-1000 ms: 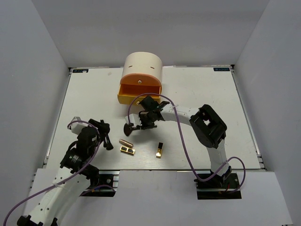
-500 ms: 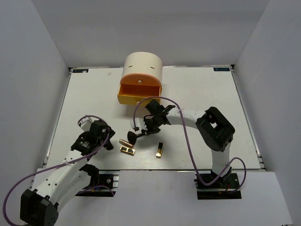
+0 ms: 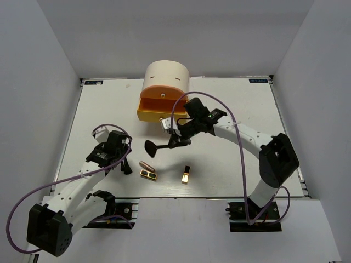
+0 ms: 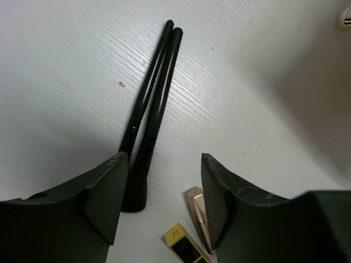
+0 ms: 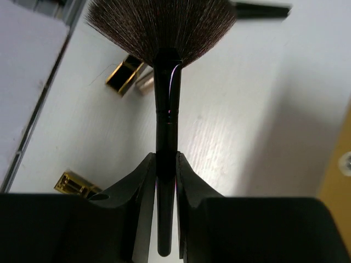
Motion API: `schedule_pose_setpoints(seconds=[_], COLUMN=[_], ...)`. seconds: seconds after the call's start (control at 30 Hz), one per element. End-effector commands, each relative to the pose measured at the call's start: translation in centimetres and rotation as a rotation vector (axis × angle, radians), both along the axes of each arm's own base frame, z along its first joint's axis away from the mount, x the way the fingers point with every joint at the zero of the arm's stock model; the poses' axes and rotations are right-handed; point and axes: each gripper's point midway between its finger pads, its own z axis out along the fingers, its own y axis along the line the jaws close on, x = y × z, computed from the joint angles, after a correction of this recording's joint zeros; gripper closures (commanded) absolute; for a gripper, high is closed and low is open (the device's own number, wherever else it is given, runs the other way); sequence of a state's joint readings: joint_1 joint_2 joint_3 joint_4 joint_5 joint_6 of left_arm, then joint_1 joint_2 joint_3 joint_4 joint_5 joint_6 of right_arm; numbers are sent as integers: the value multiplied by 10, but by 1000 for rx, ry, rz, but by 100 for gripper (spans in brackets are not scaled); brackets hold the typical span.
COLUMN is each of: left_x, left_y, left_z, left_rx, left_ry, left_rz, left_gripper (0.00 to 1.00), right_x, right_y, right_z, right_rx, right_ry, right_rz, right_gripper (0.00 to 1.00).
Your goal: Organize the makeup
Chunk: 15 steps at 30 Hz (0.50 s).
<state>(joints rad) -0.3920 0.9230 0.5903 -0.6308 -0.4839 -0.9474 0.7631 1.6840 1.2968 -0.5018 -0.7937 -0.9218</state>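
The right gripper [image 5: 165, 164] is clenched on the handle of a black fan-headed brush [image 5: 164, 104], holding it over the white table [image 3: 109, 109], just in front of the cream cylindrical box with orange drawers [image 3: 166, 74]. The left gripper [image 4: 162, 164] is spread wide above two slim black brushes [image 4: 151, 109] lying side by side, near a copper lipstick [image 4: 198, 216].

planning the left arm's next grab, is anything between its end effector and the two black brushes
Nothing visible does. The left end effector is open, and the two black brushes lie bare, their heads still below its fingers. The copper lipstick sits beside the right finger, off that path.
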Motion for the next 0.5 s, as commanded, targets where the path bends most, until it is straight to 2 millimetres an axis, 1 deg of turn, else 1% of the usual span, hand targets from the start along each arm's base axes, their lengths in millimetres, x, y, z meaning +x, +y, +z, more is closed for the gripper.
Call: schedule_pose_setpoints(seconds=[0.0, 0.03, 0.07, 0.1, 0.13, 0.17, 0.23, 0.27, 0.3, 0.33, 0.37, 0.4, 0.43, 0.47], left_x=[-1, -2, -3, -6, -8, -10, -14, -15, -16, -17, -18, -17, -17, -17], left_y=[14, 15, 18, 19, 20, 22, 23, 22, 23, 23, 24, 24, 25, 25], left_z=[8, 6, 5, 1, -2, -5, -12, -13, -16, -16, -17, -17, -17, -17], left_rx=[60, 62, 63, 66, 66, 64, 65, 62, 66, 65, 72, 72, 76, 78], left_ry=[-6, -5, -1, 11, 17, 26, 44, 48, 55, 56, 62, 61, 63, 65], left_rz=[19, 18, 29, 31, 34, 45, 47, 47, 48, 48, 49, 51, 50, 50], left_gripper=[37, 38, 40, 41, 44, 46, 51, 52, 53, 54, 54, 54, 54, 53], right_x=[-5, -1, 9, 16, 23, 42, 69, 87, 97, 108, 117, 124, 131, 136], right_y=[8, 11, 14, 15, 17, 21, 25, 23, 22, 22, 22, 21, 21, 23], right_z=[54, 62, 77, 84, 90, 104, 114, 119, 122, 119, 128, 131, 130, 136], right_rx=[116, 131, 150, 160, 165, 186, 207, 207, 209, 202, 213, 217, 214, 226], right_ry=[18, 2, -39, -60, -66, -135, -193, -235, -256, -265, -296, -308, -315, -336], right_rz=[19, 12, -14, -39, -75, -132, -215, -276, -308, -330, -349, -363, -374, -374], right_gripper=[100, 100, 100, 100, 100, 100, 100, 100, 100, 100, 100, 100, 100, 100])
